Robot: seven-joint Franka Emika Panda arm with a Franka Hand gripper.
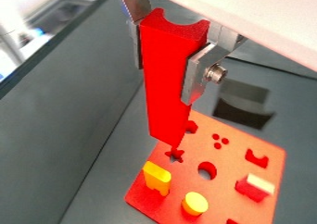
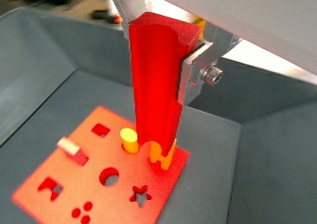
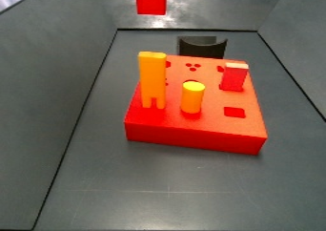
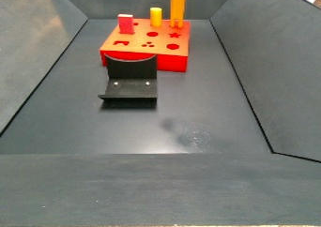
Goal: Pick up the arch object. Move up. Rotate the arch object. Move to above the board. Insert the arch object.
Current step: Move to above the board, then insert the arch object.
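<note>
Clamped in the pincer [image 1: 173, 56], the arch object [image 1: 165, 80] hangs above the board [image 1: 235, 163], near its orange-yellow piece [image 2: 158, 155].

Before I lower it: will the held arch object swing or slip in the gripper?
The arch object looks rigid, so likely no flex. The gripper clamps only its top end, so the long slab below could pivot if it touches the board. Smooth faces may slip slightly.

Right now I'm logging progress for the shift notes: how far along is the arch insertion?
Done: the arch object is picked up and lifted, clamped in the gripper high over the board in both wrist views. In hand: carrying and lining it up; a side view shows only its lower end at the frame top. Left: lowering and inserting it; it touches no board cut-out yet.
</note>
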